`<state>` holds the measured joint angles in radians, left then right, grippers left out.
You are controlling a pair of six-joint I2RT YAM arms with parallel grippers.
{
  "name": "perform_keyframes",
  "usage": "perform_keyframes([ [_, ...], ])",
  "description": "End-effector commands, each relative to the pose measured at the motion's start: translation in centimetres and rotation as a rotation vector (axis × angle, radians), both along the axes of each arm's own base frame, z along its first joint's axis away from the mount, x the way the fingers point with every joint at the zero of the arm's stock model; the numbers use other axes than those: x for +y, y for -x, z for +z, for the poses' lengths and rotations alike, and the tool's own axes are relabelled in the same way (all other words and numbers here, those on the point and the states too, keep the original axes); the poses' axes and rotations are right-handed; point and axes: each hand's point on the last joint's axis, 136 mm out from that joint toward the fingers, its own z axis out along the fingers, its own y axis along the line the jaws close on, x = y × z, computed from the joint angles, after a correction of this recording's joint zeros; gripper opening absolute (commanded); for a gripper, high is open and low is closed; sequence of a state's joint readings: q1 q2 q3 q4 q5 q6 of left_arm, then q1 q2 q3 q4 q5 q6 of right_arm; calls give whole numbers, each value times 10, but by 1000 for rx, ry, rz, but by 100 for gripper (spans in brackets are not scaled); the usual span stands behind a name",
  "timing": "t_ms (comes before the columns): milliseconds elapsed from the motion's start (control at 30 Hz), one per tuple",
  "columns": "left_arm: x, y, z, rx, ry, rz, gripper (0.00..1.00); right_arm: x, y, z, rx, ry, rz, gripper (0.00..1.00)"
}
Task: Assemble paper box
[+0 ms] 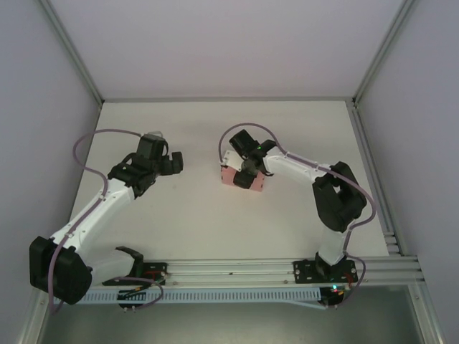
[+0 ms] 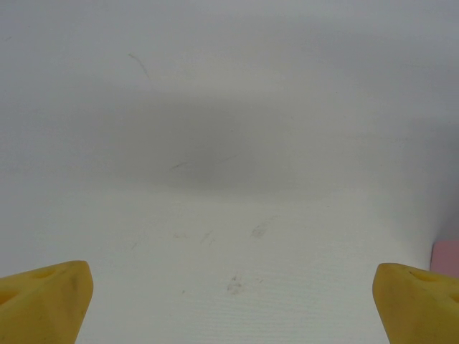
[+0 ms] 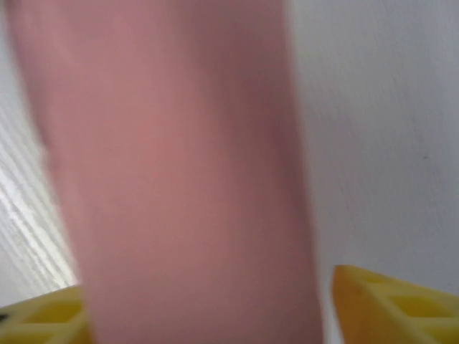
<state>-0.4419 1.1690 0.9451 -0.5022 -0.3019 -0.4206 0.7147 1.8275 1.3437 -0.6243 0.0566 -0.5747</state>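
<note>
The pink paper box (image 1: 234, 178) lies near the middle of the white table (image 1: 193, 215). My right gripper (image 1: 248, 170) is down over it. In the right wrist view the box (image 3: 179, 172) is a blurred pink mass between my yellow fingers (image 3: 391, 304), and a thin strip of table separates it from the right finger. The left finger sits at the box's other edge. My left gripper (image 1: 169, 163) hovers wide open over bare table, to the left of the box. Nothing lies between its fingertips (image 2: 50, 301). A corner of the box (image 2: 446, 254) peeks in at the right edge of the left wrist view.
Grey walls (image 1: 43, 107) close in the table on the left, back and right. An aluminium rail (image 1: 237, 269) carrying both arm bases runs along the near edge. Open table lies between the two arms and behind them.
</note>
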Motion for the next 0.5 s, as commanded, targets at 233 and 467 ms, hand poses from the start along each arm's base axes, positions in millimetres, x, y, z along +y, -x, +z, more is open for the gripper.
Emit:
perform_keyframes([
  [233, 9, 2, 2, -15, -1, 41, 100, -14, -29, 4, -179, 198, -65, 46],
  [467, 11, 3, -1, -8, -9, 51, 100, -8, -49, 14, -499, 335, 24, 34],
])
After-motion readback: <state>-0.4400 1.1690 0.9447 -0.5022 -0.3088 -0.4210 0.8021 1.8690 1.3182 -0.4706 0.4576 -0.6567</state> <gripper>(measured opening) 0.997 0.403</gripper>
